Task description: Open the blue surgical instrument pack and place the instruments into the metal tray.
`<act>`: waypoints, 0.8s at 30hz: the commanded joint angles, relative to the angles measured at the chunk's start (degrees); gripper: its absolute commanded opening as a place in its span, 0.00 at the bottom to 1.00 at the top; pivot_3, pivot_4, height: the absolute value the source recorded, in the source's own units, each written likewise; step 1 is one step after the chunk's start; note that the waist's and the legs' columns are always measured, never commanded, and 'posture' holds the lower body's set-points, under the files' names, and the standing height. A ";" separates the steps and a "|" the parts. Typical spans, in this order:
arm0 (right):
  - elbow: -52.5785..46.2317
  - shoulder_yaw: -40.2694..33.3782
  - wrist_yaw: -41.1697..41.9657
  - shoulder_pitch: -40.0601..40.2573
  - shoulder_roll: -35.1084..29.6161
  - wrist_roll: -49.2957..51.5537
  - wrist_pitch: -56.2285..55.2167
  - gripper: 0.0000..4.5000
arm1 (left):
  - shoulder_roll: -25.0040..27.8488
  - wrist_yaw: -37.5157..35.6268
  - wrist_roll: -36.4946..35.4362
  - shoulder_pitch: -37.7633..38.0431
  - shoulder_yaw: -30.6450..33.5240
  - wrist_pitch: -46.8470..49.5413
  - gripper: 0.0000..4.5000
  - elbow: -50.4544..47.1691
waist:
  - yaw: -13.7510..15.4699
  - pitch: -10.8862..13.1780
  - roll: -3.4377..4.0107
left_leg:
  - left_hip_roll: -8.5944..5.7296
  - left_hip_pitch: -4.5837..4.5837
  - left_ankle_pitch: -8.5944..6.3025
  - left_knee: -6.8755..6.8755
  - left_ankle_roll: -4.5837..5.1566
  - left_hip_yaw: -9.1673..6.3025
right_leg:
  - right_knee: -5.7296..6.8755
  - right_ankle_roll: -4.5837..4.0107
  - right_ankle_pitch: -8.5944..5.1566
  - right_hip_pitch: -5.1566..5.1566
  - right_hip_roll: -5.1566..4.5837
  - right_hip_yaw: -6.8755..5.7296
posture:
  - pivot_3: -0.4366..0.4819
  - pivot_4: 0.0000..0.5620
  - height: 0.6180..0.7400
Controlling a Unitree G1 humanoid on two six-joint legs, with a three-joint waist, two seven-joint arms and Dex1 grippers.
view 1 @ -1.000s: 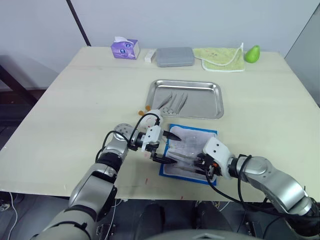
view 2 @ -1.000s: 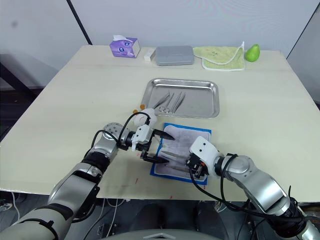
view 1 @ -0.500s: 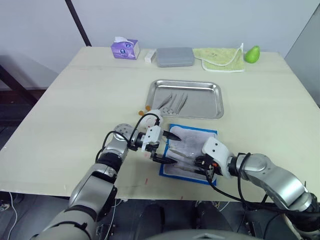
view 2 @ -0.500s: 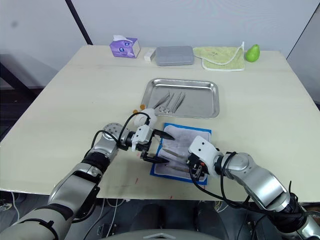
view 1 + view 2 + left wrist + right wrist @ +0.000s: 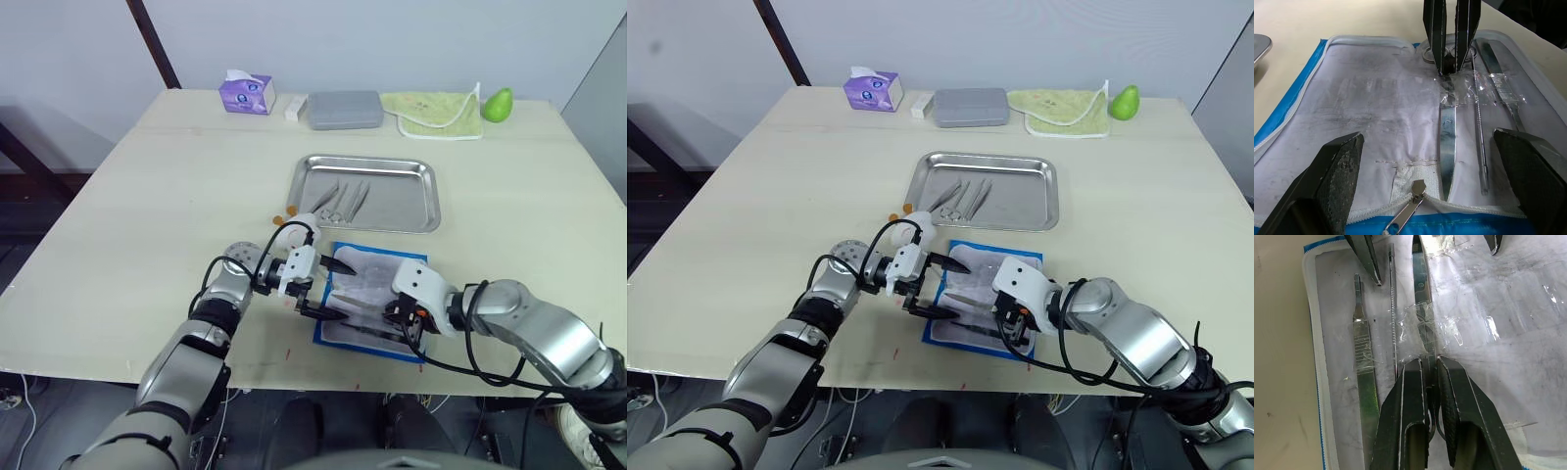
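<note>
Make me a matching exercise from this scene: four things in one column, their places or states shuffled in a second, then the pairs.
Things:
1. shiny stainless-steel tray
2. bright-blue fabric instrument pack
3. right gripper
4. left gripper

States:
A. open, fingers spread over the pack
B. holds a few silvery instruments
C. closed on a slim silvery scissors-like tool
D. lies open, pale lining up

Pairs: 1-B, 2-D, 3-C, 4-A

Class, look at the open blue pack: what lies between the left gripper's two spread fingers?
In the left wrist view, the blue surgical instrument pack's pale lining, carrying slim silvery instruments under clear plastic, with a zipper pull at its edge.
</note>
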 commanded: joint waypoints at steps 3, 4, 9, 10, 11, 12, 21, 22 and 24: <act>-2.14 -0.38 0.92 -4.16 -0.33 1.41 2.53 0.01 | -0.11 -2.58 4.85 2.03 -2.20 0.16 1.00 2.29 | 0.00 0.00 0.00 | 0.00 -0.01 0.00 0.00 0.00 0.00 | 0.00 0.00 0.00 -0.01 -0.01 -0.01 | 0.48 0.27 1.00; -2.28 -0.33 1.11 -4.66 -0.48 1.67 2.97 0.01 | -0.13 -2.58 4.91 2.03 -2.16 0.17 1.00 2.30 | 0.00 0.00 0.00 | 0.00 -0.01 0.00 0.00 0.00 -0.01 | 0.00 0.00 0.00 -0.01 -0.01 -0.01 | 0.48 0.27 1.00; -3.11 0.11 1.87 -6.74 -1.66 2.78 4.84 0.01 | -0.18 -2.48 5.19 2.11 -2.15 0.31 1.00 2.15 | 0.06 0.00 0.01 | -0.01 -0.04 0.00 0.00 0.00 -0.01 | -0.01 0.00 0.00 -0.02 -0.04 -0.01 | 0.48 0.27 1.00; -3.25 0.20 1.95 -7.06 -1.81 2.94 5.11 0.01 | -0.17 -2.46 5.23 2.13 -2.18 0.31 1.00 2.13 | 0.06 0.01 0.01 | -0.01 -0.04 0.00 0.00 0.00 -0.02 | -0.02 0.00 0.00 -0.02 -0.04 -0.02 | 0.48 0.27 1.00; -3.39 0.31 2.03 -7.41 -1.97 3.04 5.43 0.01 | -0.16 -2.43 5.27 2.14 -2.20 0.35 1.00 2.10 | 0.06 0.01 0.01 | -0.02 -0.05 0.00 0.00 0.00 -0.02 | -0.01 0.00 0.00 -0.03 -0.04 -0.01 | 0.48 0.27 1.00; -3.52 0.42 2.10 -7.70 -2.12 3.10 5.70 0.01 | -0.15 -2.42 5.30 2.16 -2.22 0.37 1.00 2.08 | 0.06 0.01 0.01 | -0.02 -0.05 0.00 0.00 0.00 -0.02 | -0.01 0.00 0.00 -0.03 -0.04 -0.01 | 0.48 0.27 1.00; -3.85 1.43 2.25 -11.14 -2.48 4.53 8.02 0.01 | -0.32 -2.04 5.80 1.73 -2.36 0.83 1.00 2.04 | 0.06 0.02 0.02 | -0.02 -0.09 0.00 0.00 0.00 -0.03 | -0.01 0.00 0.00 -0.06 -0.06 -0.01 | 0.48 0.27 1.00; -3.79 1.59 2.21 -11.42 -2.48 4.66 8.13 0.01 | -0.33 -2.02 5.89 1.74 -2.34 0.85 1.00 2.07 | 0.07 0.02 0.02 | -0.02 -0.09 0.00 0.00 0.00 -0.03 | -0.01 0.00 0.00 -0.07 -0.06 -0.02 | 0.48 0.27 1.00; -3.82 1.81 2.23 -11.73 -2.66 4.89 8.38 0.01 | -0.32 -1.94 6.07 1.75 -2.31 0.84 1.00 2.24 | 0.07 0.02 0.03 | -0.02 -0.10 0.00 0.00 0.00 -0.04 | -0.01 0.00 0.00 -0.07 -0.06 -0.03 | 0.48 0.27 1.00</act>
